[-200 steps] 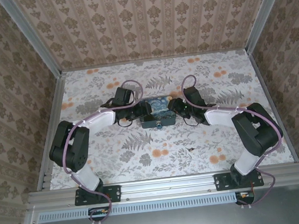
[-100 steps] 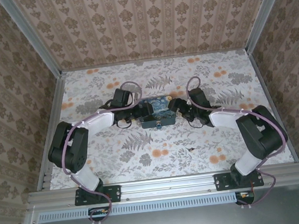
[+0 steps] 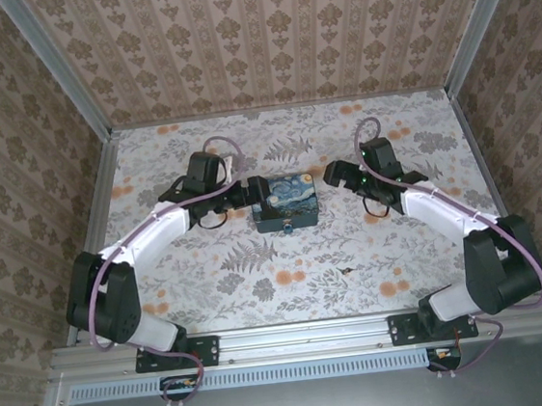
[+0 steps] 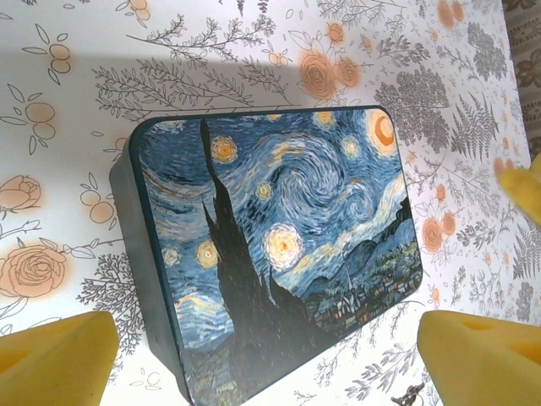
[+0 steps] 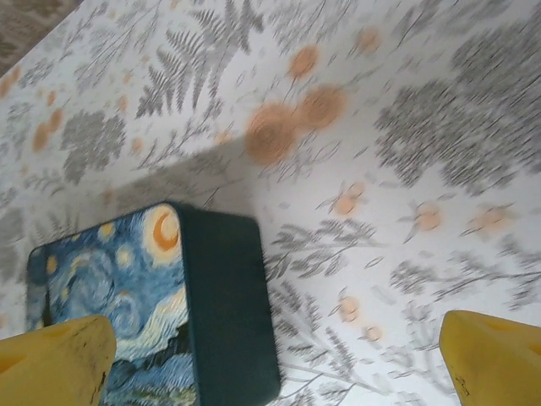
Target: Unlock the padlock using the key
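Hardly begun. Left tool [image 4: 270, 359] spread wide above the painted box [image 3: 285, 199] at mid-desk [image 3: 402, 247]; right tool [image 5: 275, 359] spread, empty, just right. Padlock [image 3: 288, 226] on box's near face, seemingly locked, though too small to confirm. No key held.

The top external camera is fixed high, above and behind the arm bases, and looks steeply down from far on the whole table [image 3: 212, 287]. The left wrist camera rides on the left gripper [image 4: 269, 362] and looks down along its yellow fingers [image 4: 55, 355], very near to the painted box [image 4: 270, 254], which lies just ahead and between them. The right wrist camera, on the right gripper [image 5: 272, 359], looks down the same way, slightly tilted and blurred; the box is ahead, close to one finger [image 5: 51, 359]. All three views share the box and the flowered table surface around it
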Robot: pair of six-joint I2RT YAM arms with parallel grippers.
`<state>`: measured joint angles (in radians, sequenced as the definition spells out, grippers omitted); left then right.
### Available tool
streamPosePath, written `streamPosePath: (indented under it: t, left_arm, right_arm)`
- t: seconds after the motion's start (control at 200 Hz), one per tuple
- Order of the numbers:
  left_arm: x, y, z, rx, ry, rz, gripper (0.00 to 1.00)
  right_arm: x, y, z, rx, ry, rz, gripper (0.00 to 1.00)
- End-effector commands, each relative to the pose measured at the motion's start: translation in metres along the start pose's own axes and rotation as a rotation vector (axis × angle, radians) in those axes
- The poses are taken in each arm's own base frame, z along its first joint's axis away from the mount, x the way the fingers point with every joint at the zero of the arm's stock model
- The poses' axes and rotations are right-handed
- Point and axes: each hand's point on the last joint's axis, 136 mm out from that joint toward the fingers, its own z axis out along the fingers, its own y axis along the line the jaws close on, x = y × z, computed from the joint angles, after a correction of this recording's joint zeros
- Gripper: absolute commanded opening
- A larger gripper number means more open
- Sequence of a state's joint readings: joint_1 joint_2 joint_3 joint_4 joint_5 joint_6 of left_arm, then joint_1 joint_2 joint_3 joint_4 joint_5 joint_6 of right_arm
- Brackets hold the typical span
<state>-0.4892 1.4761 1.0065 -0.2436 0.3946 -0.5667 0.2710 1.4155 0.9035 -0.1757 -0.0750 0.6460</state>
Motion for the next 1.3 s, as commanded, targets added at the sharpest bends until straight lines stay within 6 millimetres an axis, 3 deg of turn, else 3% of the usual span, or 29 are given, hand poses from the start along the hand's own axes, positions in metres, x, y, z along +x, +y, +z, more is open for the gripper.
streamPosePath:
  t: [0.0,0.12,0.23,0.3,0.425,0.54,0.705,0.855,1.02,1.295]
  left_arm:
    - [-0.011,-0.011,-0.019,-0.003,-0.031,0.056,1.0]
    - [-0.014,-0.015,-0.026,-0.002,-0.044,0.076,1.0]
    - [-0.016,-0.017,-0.029,0.0,-0.053,0.088,1.0]
    - [-0.018,-0.019,-0.03,0.003,-0.058,0.091,1.0]
    - [-0.019,-0.022,-0.035,0.012,-0.067,0.094,1.0]
    - [-0.02,-0.027,-0.043,0.022,-0.081,0.092,1.0]
    - [-0.015,-0.033,-0.053,0.045,-0.086,0.074,1.0]
    - [-0.009,-0.033,-0.057,0.047,-0.088,0.064,1.0]
    - [0.0,-0.032,-0.054,0.045,-0.074,0.059,1.0]
    - [0.005,-0.031,-0.042,0.057,-0.059,0.043,1.0]
  right_arm:
    - [-0.02,-0.038,-0.022,0.262,-0.063,-0.091,1.0]
    - [-0.039,-0.046,-0.045,0.265,-0.173,-0.006,1.0]
    - [-0.042,-0.029,-0.044,-0.078,-0.177,0.106,0.99]
    - [-0.04,-0.025,-0.041,-0.113,-0.154,0.081,1.0]
    - [-0.014,-0.021,-0.034,-0.127,-0.102,0.0,0.99]
    - [0.022,-0.027,-0.033,-0.106,-0.013,-0.049,0.99]
    - [0.088,-0.039,-0.025,-0.099,0.167,-0.029,0.77]
    - [0.134,-0.04,-0.02,-0.087,0.264,-0.052,0.74]
    - [0.167,-0.044,-0.017,-0.052,0.325,-0.079,0.72]
    - [0.201,-0.04,-0.014,-0.039,0.402,-0.134,0.69]
